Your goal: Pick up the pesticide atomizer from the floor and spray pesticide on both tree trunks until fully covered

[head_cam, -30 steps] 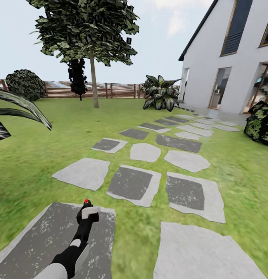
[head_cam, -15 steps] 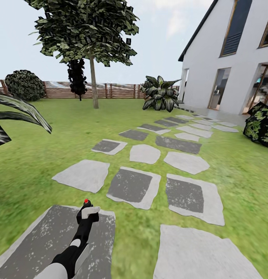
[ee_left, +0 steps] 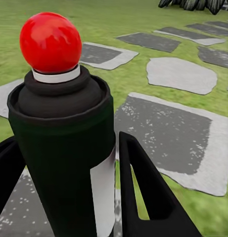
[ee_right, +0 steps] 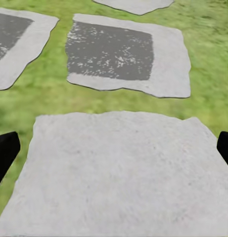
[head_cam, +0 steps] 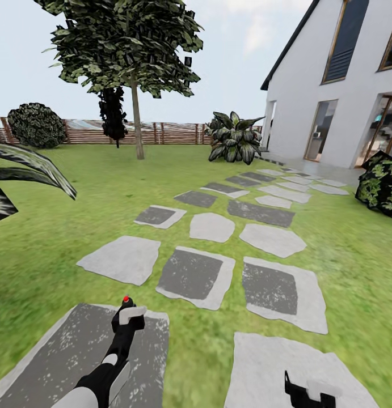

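Green lawn (head_cam: 59, 226) as ground, grey stepping stones (head_cam: 190, 272) set flat in it, path running twd white house (head_cam: 332, 85), tree trunk (head_cam: 138, 122) rooted at far edge nr slat fence (head_cam: 161, 133), leafy plant (head_cam: 234, 139) beside path, shrub (head_cam: 383, 181) at rt.

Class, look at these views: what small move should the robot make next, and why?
Probably drive forward along the stepping stones toward the tree trunk. The left end effector already grips the pesticide atomizer, yet the trunk stands far off near the wooden fence, likely beyond spray range.
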{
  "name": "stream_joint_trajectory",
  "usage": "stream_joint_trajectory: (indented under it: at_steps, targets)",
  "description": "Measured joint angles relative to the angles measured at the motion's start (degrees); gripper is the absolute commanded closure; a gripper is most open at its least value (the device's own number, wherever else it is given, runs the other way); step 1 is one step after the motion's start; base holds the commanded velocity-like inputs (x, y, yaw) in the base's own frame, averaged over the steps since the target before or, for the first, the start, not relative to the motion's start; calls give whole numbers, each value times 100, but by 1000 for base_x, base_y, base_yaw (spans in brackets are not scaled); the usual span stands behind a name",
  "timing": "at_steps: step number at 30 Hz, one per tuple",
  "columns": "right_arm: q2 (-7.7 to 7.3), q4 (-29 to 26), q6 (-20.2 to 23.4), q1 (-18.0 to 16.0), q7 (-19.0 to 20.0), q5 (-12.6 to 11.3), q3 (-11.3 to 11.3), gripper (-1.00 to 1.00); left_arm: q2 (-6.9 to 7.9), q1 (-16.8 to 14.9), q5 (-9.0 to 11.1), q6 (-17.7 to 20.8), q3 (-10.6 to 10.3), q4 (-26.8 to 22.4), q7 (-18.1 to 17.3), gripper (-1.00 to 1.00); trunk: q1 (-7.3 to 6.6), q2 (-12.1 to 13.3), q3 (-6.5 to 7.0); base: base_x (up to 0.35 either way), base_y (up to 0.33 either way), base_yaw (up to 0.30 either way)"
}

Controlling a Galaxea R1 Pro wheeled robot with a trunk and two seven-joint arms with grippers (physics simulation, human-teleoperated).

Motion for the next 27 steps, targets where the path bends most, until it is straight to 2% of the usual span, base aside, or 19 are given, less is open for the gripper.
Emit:
stream_joint_trajectory:
  at_steps: [4, 6, 9, 14, 18, 21, 27]
  targets:
    - [132, 87, 4, -20, 0, 4, 362, -100, 0, 0, 0, 0, 0, 9, 0, 100, -88, 160, 72, 0, 0, 0]
    - [186, 194, 7, -29, -11, 8, 673, -100, 0, 0, 4, -1, -2, 7, 0, 100, -132, 241, 108, 0, 0, 0]
    - [215, 241, 7, -32, -10, 8, 814, -100, 0, 0, 4, 9, -29, 4, 2, 100, -198, 361, 162, 0, 0, 0]
    - [232, 269, 8, -35, -10, 10, 900, -100, -19, 0, 7, 171, -65, -211, -2, 100, -308, 562, 251, 0, 0, 0]
    - [235, 271, 8, -36, -10, 11, 913, -100, -24, -1, 9, 918, -69, -741, -7, 100, -396, 722, 324, 0, 0, 0]
    - [235, 273, 8, -36, -10, 11, 916, -100, -23, -1, 13, 1185, -64, -968, -11, 100, -461, 842, 377, 0, 0, 0]
    - [235, 274, 8, -36, -10, 11, 919, -100, -18, 0, 14, 1335, -62, -1071, -96, 100, -593, 1083, 485, 0, 0, 0]
